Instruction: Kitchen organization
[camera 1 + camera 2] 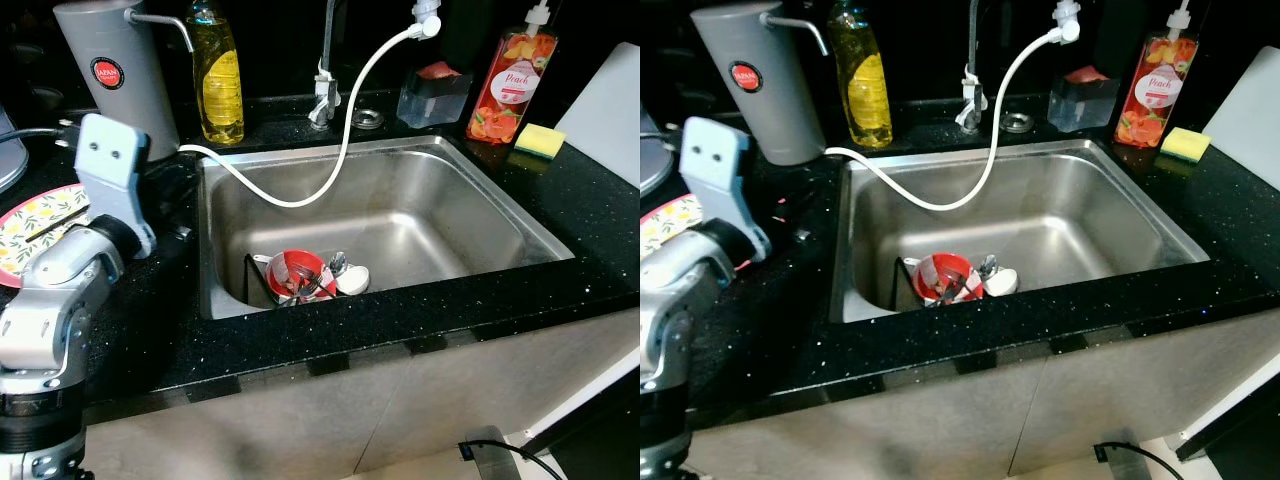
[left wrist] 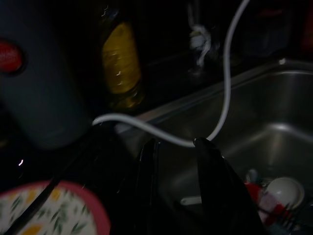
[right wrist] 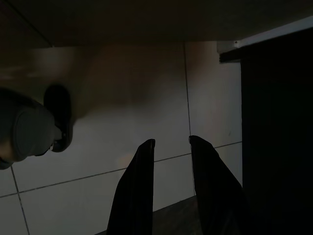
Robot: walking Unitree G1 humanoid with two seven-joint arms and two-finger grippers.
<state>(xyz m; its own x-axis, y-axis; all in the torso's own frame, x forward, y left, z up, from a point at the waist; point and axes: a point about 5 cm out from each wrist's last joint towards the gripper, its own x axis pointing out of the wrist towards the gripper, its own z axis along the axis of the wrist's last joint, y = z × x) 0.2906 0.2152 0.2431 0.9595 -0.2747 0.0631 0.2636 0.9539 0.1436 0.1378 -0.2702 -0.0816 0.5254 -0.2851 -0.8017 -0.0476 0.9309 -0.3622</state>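
Hanging idle, right gripper [image 3: 171, 142] faces floor tiles [image 3: 98, 196].

A red bowl [image 1: 296, 272] sits upright at the front left corner of the steel sink [image 1: 440, 215], its open mouth facing up. A fork [image 1: 310, 286] and what looks like a spoon [image 1: 337, 264] rest in and against it, though the pile is too small to sort out surely. A white rounded dish [image 1: 352, 281] touches the bowl's right side, and a thin dark stick leans just left of it
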